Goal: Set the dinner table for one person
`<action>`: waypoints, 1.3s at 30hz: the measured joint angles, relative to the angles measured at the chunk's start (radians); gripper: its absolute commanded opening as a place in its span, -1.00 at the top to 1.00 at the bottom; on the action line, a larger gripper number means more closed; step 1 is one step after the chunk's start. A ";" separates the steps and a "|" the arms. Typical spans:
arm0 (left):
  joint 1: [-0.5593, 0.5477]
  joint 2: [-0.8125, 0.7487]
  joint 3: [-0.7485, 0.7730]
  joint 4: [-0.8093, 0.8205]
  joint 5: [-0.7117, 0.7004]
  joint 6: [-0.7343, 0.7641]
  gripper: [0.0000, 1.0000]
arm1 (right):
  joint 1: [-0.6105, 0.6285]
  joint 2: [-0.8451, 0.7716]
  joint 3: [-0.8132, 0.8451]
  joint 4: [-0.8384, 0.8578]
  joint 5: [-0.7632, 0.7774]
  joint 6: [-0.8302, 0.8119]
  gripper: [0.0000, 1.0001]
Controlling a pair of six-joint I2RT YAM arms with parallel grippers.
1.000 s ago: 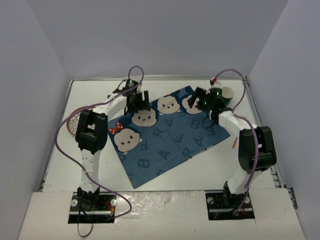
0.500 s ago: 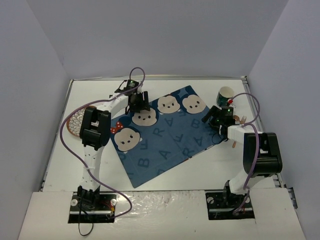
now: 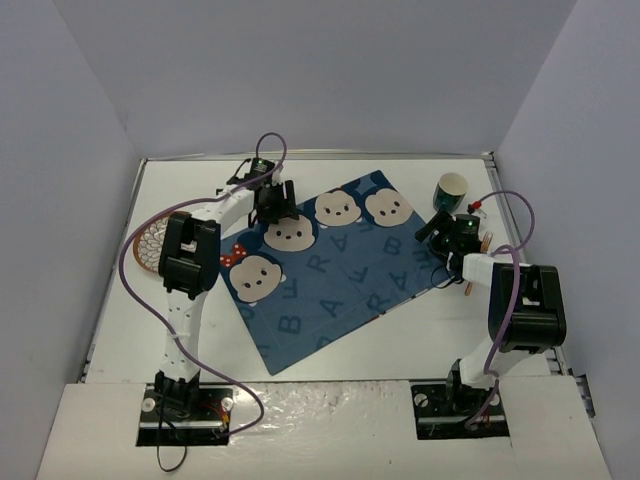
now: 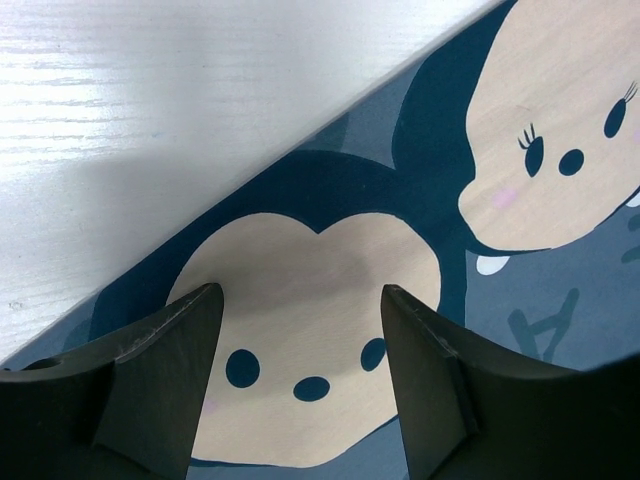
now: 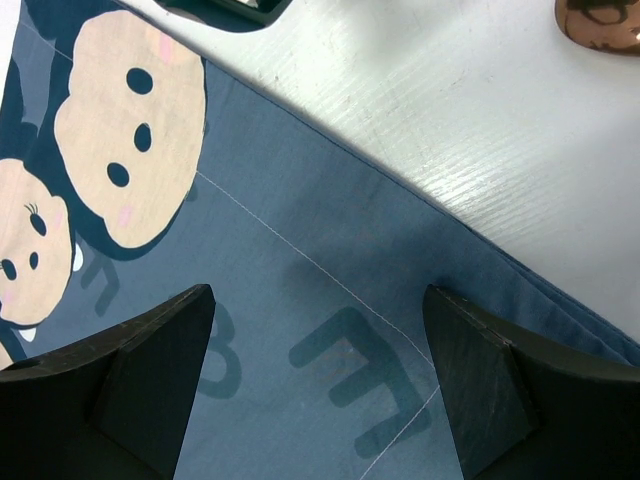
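A second ago the right arm reached over the placemat's far right corner and half hid the cup. It has since pulled back toward the placemat's right edge, while the left arm has hardly moved from the placemat's far left edge. I judge that the spreading of the cloth is about done and that the right arm is freeing itself to fetch the ware. Left of the placemat (image 3: 340,280) lies one round patterned dish (image 3: 148,245), partly hidden by the left arm. The left fingers (image 3: 273,207) hang low over a mouse face near the placemat's far left edge, parted moderately and gripping nothing. The placemat lies flat and askew on the white table (image 3: 410,325), which spreads under everything in view. The right fingers (image 3: 433,230) hover over the placemat's right edge, spread wide and empty. Just beyond the placemat's far right corner stands one cup (image 3: 452,187), now in plain sight. Right of the placemat lies a thin wooden piece (image 3: 467,285), mostly hidden by the arm, so I cannot tell how many there are. In all there is one placemat bearing four cartoon faces, one dish, one cup and two arms.
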 measured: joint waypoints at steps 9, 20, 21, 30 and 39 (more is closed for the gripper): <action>0.007 0.003 0.056 -0.032 0.008 0.008 -0.82 | 0.036 -0.070 0.078 -0.136 0.017 -0.053 -0.81; 0.131 -0.532 -0.235 -0.001 -0.041 -0.061 -0.94 | 0.181 -0.387 0.195 -0.209 0.006 -0.154 -1.00; 0.167 -0.609 -0.292 0.011 -0.038 -0.072 -0.94 | 0.181 -0.405 0.191 -0.211 -0.002 -0.159 -1.00; 0.568 -1.044 -0.772 0.005 -0.038 -0.143 -0.94 | 0.232 -0.530 0.101 -0.250 -0.085 -0.174 -1.00; 0.841 -1.223 -1.128 0.019 -0.002 -0.234 -0.93 | 0.363 -0.586 0.070 -0.262 -0.106 -0.212 -1.00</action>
